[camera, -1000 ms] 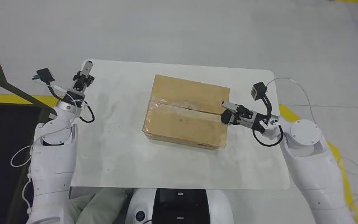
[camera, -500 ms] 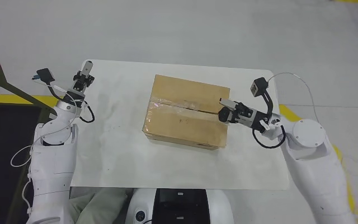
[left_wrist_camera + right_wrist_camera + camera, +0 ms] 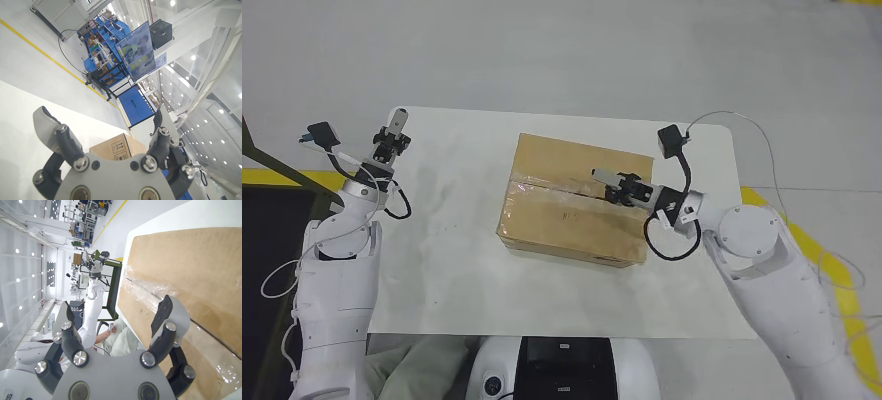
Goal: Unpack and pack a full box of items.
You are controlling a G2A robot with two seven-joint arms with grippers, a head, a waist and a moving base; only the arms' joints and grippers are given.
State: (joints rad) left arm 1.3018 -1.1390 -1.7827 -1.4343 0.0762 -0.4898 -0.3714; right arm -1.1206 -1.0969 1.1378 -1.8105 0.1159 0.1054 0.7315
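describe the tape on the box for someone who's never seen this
On the white table sits one closed cardboard box. Across its top, along the flap seam, runs a strip of clear tape: glossy and wrinkled against the matte brown cardboard.

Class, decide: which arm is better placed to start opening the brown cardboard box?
Right. The right claw, open, is over the brown cardboard box's taped seam; the left claw is at the white table's far corner.
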